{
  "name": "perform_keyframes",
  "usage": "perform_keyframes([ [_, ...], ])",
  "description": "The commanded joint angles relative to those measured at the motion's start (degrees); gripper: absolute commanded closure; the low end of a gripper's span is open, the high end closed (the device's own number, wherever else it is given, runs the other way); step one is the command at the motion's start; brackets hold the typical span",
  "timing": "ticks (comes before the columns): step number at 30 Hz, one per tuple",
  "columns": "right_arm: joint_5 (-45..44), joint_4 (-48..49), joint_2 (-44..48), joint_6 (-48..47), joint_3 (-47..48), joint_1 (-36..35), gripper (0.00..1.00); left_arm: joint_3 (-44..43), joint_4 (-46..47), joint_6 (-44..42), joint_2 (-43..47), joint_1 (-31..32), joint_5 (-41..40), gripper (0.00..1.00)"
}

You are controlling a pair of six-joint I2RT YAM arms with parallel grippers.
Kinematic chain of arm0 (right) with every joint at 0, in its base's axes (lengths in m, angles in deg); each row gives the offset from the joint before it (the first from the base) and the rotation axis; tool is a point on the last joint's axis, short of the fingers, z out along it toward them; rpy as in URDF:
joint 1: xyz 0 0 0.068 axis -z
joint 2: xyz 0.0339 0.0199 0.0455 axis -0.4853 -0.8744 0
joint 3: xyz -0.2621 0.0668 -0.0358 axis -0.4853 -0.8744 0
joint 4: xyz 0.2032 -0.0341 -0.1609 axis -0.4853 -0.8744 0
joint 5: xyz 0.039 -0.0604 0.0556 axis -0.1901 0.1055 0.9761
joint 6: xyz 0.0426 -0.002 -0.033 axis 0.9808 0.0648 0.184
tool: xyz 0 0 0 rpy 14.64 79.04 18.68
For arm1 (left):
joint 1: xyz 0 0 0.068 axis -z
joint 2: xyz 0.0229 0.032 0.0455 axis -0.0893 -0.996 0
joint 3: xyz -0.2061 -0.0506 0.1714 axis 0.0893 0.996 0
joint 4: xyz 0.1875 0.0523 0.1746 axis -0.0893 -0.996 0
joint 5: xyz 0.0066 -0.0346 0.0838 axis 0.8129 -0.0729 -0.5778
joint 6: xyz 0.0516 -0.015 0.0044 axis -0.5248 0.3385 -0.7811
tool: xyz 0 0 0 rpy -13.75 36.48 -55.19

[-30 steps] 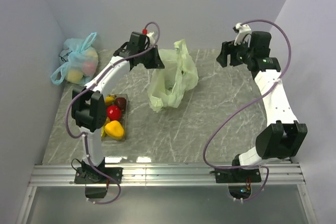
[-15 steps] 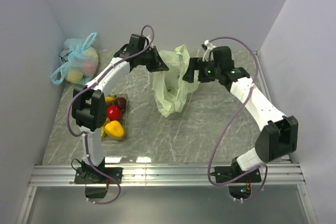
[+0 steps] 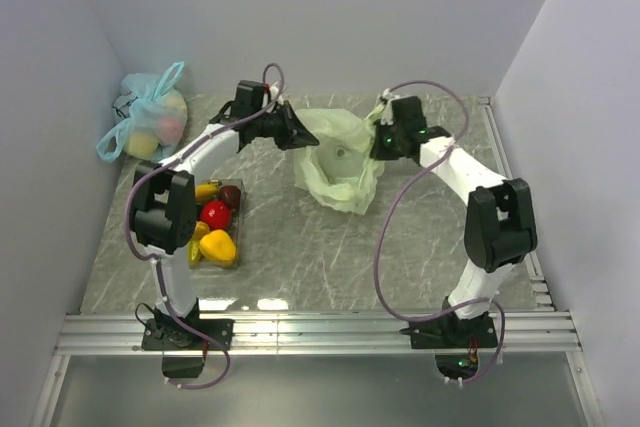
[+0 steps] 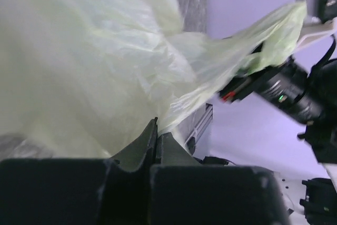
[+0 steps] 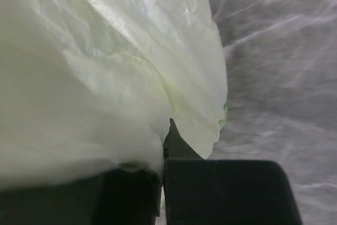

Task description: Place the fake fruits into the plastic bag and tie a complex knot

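Observation:
The pale green plastic bag sits mid-table with its mouth spread wide between both grippers. My left gripper is shut on the bag's left rim, and the left wrist view shows its jaws pinched together on the film. My right gripper is shut on the right rim; the bag drapes over its left finger there, at the jaws. The fake fruits lie in a clear tray at the left: a red apple, a yellow lumpy fruit, a dark piece.
A knotted light blue bag with pale fruits sits in the far left corner against the wall. White walls close the table on the left, back and right. The right arm shows in the left wrist view, across the bag.
The right arm swung left and down from the far right, reached the bag and shut on its right rim. The left gripper lowered slightly; the bag went from hanging tall to spread open.

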Motion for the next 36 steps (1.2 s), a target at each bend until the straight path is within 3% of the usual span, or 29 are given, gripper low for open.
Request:
perform_keyframes([
  [1, 8.54, 0.48, 7.84, -4.6, 2.25, 8.1, 1.0, 2.63, 4.74, -0.71, 5.15, -4.55, 2.62, 1.0],
  [5, 19.44, -2.49, 14.98, -13.11, -0.05, 16.03, 1.0, 7.2, 5.53, -4.75, 7.62, -7.55, 1.2, 1.0],
  [8, 26.03, -5.05, 17.1, -20.06, 0.83, 17.28, 1.0, 8.53, 3.07, -11.33, 7.27, -7.64, -1.68, 1.0],
  [11, 31.3, -8.04, 15.53, -20.0, 4.78, 16.93, 1.0, 7.83, 1.75, -13.72, 4.91, -7.47, 0.13, 1.0],
  [17, 27.74, -13.31, 11.74, -15.17, 9.7, 11.22, 1.0, 4.75, 1.75, -21.1, 5.15, -5.36, 2.34, 0.58],
  [18, 25.98, -14.63, 11.13, -14.72, 11.01, 9.56, 1.0, 4.4, 1.05, -23.89, 5.77, -5.18, 1.65, 0.42],
  [22, 17.18, -19.91, 7.18, -10.86, 14.71, 6.56, 1.0, 3.34, -4.57, -32.51, 9.89, -5.88, -0.38, 0.22],
  [26, 15.68, -18.96, 6.73, -7.43, 13.67, 5.76, 1.0, 3.52, -12.3, -41.3, 17.87, -8.69, -2.22, 0.19],
  [27, 16.03, -18.43, 6.82, -6.64, 12.79, 5.59, 1.0, 3.34, -14.67, -44.8, 19.21, -9.31, -3.19, 0.13],
  [33, 17.35, -17.81, 7.17, -4.96, 12.96, 3.48, 1.0, 7.02, -32.51, -52.99, 29.14, -19.23, -7.58, 0.13],
  [36, 17.0, -17.46, 8.05, -4.53, 11.74, 2.86, 1.0, 10.62, -38.58, -56.34, 34.76, -22.75, -15.74, 0.13],
])
